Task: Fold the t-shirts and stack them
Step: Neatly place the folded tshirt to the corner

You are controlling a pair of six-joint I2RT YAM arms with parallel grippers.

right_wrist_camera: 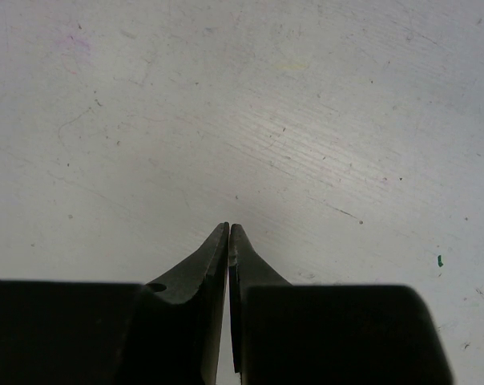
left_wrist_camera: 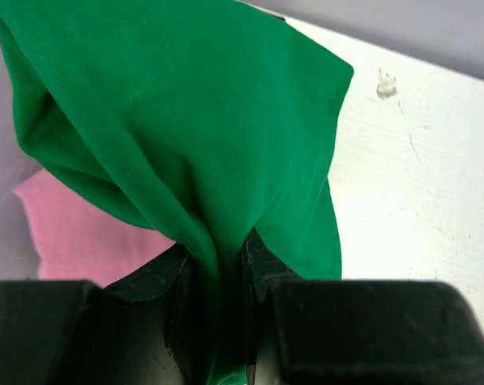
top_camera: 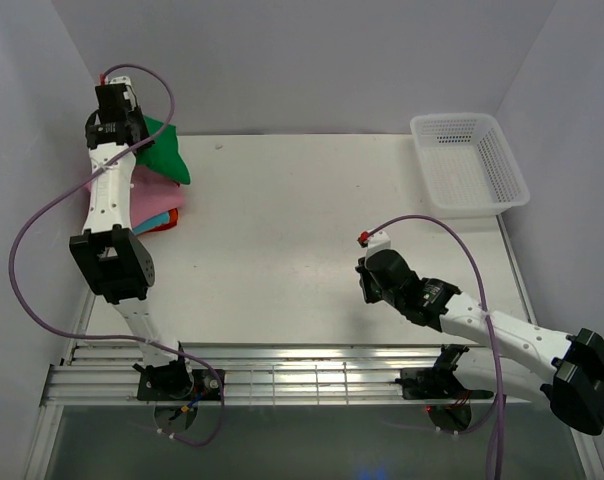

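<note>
green t-shirt: a bright green soft cloth t-shirt (top_camera: 165,152), folded and bunched, at the far left corner of the table; one gathered fold runs into the left gripper and the rest spreads away from it in loose creases (left_wrist_camera: 186,120).
what it covers: it hangs over part of the pink shirt, and its right edge lies above bare white tabletop; whether that edge touches the table cannot be told.
folded stack: a pink folded square shirt (top_camera: 150,188) on top, showing under the green one in the left wrist view (left_wrist_camera: 74,233); a teal-blue folded shirt (top_camera: 160,214) beneath it; a thin orange-red edge (top_camera: 162,227) at the bottom.
left gripper: black two-finger gripper (top_camera: 134,136), clamped on the green t-shirt, with the cloth pinched between both fingers (left_wrist_camera: 218,265).
right gripper: black two-finger gripper (top_camera: 368,287), well apart from the shirts at the right middle of the table; its fingertips are pressed together with nothing between them (right_wrist_camera: 228,233), above bare table.
table: white flat top (top_camera: 302,220), scuffed with small marks and scratches (right_wrist_camera: 266,120).
basket: a white plastic mesh basket (top_camera: 470,206) at the far right corner, nothing visible inside.
cables: a purple cable (top_camera: 42,220) loops beside the left arm, another (top_camera: 452,235) over the right arm.
</note>
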